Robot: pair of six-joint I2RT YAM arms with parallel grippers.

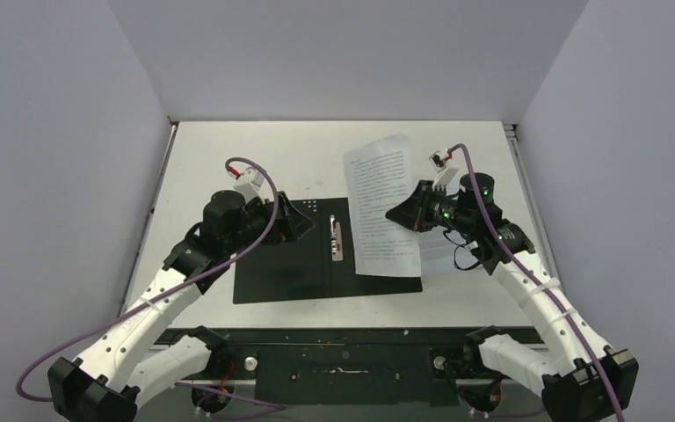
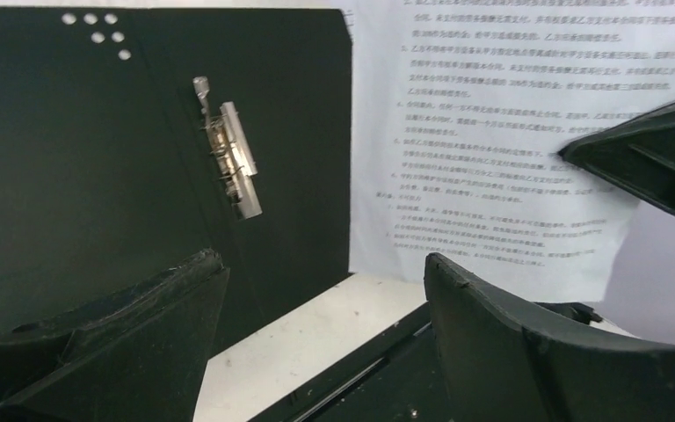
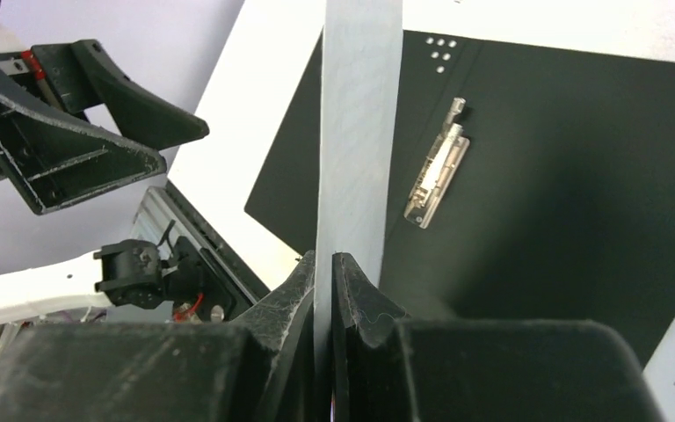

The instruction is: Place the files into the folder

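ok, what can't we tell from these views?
- Sheet count: files edge-on between right fingers, right wrist view.
- Printed text: too small, top view; blurred, left wrist.
- Right panel of folder: partly covered by files, top view.
- Outside of folder: face down, all views.

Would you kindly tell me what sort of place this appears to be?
Probably a robotics lab test booth, not an office: plain pale walls box in a white table, and two robot arms bolted at its near edge are working on an open black folder and a printed sheet.
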